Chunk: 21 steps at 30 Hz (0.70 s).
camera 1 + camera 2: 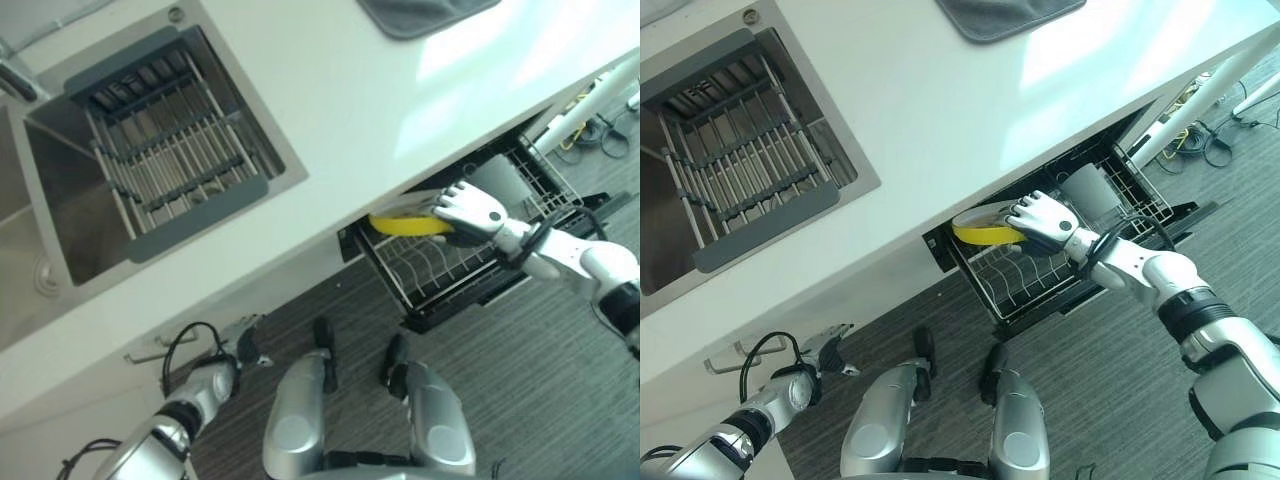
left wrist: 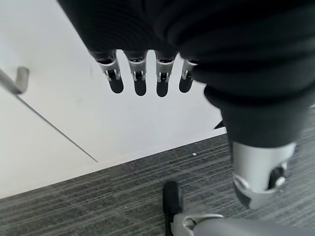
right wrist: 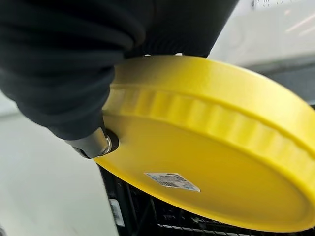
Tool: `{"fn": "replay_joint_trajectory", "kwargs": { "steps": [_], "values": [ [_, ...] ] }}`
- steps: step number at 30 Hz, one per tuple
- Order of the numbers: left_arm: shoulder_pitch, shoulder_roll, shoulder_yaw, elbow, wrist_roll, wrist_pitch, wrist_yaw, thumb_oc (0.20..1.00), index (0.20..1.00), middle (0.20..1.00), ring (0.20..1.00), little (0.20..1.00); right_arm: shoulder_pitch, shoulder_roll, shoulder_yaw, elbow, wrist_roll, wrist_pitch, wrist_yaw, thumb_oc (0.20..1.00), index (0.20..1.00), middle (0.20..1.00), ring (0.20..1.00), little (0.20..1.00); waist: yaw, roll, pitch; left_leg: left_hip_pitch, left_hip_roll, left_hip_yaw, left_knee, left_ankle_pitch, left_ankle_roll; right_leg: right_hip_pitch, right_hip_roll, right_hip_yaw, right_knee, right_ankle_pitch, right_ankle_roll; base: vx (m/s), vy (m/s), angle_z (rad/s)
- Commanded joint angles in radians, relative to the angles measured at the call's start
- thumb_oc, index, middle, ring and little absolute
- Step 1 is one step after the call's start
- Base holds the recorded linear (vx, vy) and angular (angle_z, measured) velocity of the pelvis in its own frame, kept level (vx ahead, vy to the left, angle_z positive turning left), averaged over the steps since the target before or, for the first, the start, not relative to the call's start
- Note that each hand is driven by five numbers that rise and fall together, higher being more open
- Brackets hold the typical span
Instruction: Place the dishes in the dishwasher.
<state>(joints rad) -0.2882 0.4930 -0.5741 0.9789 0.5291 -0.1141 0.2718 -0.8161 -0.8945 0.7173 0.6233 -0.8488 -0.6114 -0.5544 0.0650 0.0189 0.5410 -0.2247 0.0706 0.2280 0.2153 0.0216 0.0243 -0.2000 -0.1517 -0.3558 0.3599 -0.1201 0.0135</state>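
A yellow plate [image 1: 405,225] [image 1: 985,232] is held over the wire rack [image 1: 440,268] of the pulled-out dishwasher drawer under the white counter. My right hand [image 1: 470,213] [image 1: 1043,222] grips its rim from the right, fingers curled over it. In the right wrist view the plate's underside [image 3: 211,157] with a small sticker fills the frame, my thumb [image 3: 93,142] pressing on it. A grey cup [image 1: 1087,189] stands at the rack's far right. My left hand [image 1: 238,350] [image 2: 147,78] hangs low by the cabinet front, fingers straight, holding nothing.
A steel sink [image 1: 60,210] with a grey drying rack [image 1: 170,140] is set into the counter [image 1: 380,90] at left. A grey cloth [image 1: 1005,15] lies at the counter's far edge. Cables [image 1: 1200,140] lie on the striped carpet beyond the dishwasher.
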Motion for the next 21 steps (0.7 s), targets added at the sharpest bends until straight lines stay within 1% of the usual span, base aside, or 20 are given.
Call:
{"fn": "replay_joint_trajectory", "kwargs": {
  "steps": [1,4,8,11,15,16,19,21],
  "values": [
    [0.013,-0.006,-0.032,-0.015,-0.007,-0.027,0.018,1.000,1.000,1.000,1.000,1.000,-0.104,-0.009,-0.017,-0.006,0.013,0.039,-0.127,0.200,0.200,0.200,0.200,0.200,0.022,0.018,-0.035,0.017,-0.033,-0.081,0.080,-0.128,0.001,-0.014,0.004,0.034,0.134,-0.093,0.037,-0.02,-0.013,0.06],
    [-0.007,-0.007,-0.051,-0.017,-0.020,-0.044,0.024,1.000,1.000,1.000,1.000,1.000,-0.127,0.019,0.016,0.058,0.000,0.078,-0.167,0.200,0.200,0.200,0.200,0.200,0.028,0.022,-0.025,0.003,-0.034,-0.084,0.086,-0.127,0.004,-0.029,0.002,0.032,0.150,-0.095,0.037,-0.02,-0.030,0.08],
    [-0.026,-0.018,-0.080,-0.013,-0.032,-0.076,0.037,1.000,1.000,1.000,1.000,1.000,-0.169,0.077,0.048,0.199,0.000,0.121,-0.205,0.200,0.200,0.200,0.200,0.200,0.040,0.033,-0.021,-0.021,-0.034,-0.088,0.095,-0.125,0.002,-0.050,0.001,0.029,0.162,-0.099,0.032,-0.01,-0.008,0.11],
    [-0.034,-0.026,-0.104,-0.018,-0.037,-0.078,0.046,1.000,1.000,1.000,1.000,1.000,-0.188,0.104,0.048,0.281,0.009,0.145,-0.208,0.200,0.200,0.200,0.200,0.200,0.046,0.042,-0.021,-0.039,-0.035,-0.093,0.101,-0.125,0.001,-0.066,-0.001,0.024,0.173,-0.102,0.029,0.00,0.000,0.00],
    [-0.037,-0.034,-0.136,-0.023,-0.040,-0.074,0.058,1.000,1.000,1.000,1.000,1.000,-0.193,0.133,0.031,0.391,0.001,0.160,-0.227,0.200,0.200,0.200,0.200,0.200,0.052,0.056,-0.021,-0.066,-0.039,-0.101,0.108,-0.120,0.000,-0.092,-0.005,0.019,0.190,-0.105,0.026,0.01,-0.001,0.05],
    [-0.038,-0.034,-0.139,-0.023,-0.041,-0.073,0.058,1.000,1.000,1.000,1.000,1.000,-0.194,0.136,0.030,0.398,0.000,0.164,-0.225,0.200,0.200,0.200,0.200,0.200,0.053,0.057,-0.021,-0.069,-0.039,-0.102,0.109,-0.119,0.001,-0.095,-0.005,0.019,0.192,-0.106,0.025,0.01,0.008,0.06],
    [-0.043,-0.038,-0.154,-0.026,-0.052,-0.070,0.065,1.000,1.000,1.000,1.000,1.000,-0.211,0.149,0.035,0.433,0.010,0.214,-0.188,0.200,0.200,0.200,0.200,0.200,0.055,0.065,-0.021,-0.089,-0.040,-0.102,0.114,-0.115,0.001,-0.116,-0.010,0.017,0.207,-0.108,0.023,0.01,0.008,0.05],
    [-0.041,-0.037,-0.162,-0.037,-0.054,-0.069,0.073,1.000,1.000,1.000,1.000,1.000,-0.224,0.151,0.040,0.450,0.015,0.265,-0.155,0.200,0.200,0.200,0.200,0.200,0.057,0.071,-0.021,-0.106,-0.041,-0.100,0.116,-0.111,0.002,-0.136,-0.014,0.016,0.220,-0.108,0.023,0.00,0.004,0.05]
  ]
}}
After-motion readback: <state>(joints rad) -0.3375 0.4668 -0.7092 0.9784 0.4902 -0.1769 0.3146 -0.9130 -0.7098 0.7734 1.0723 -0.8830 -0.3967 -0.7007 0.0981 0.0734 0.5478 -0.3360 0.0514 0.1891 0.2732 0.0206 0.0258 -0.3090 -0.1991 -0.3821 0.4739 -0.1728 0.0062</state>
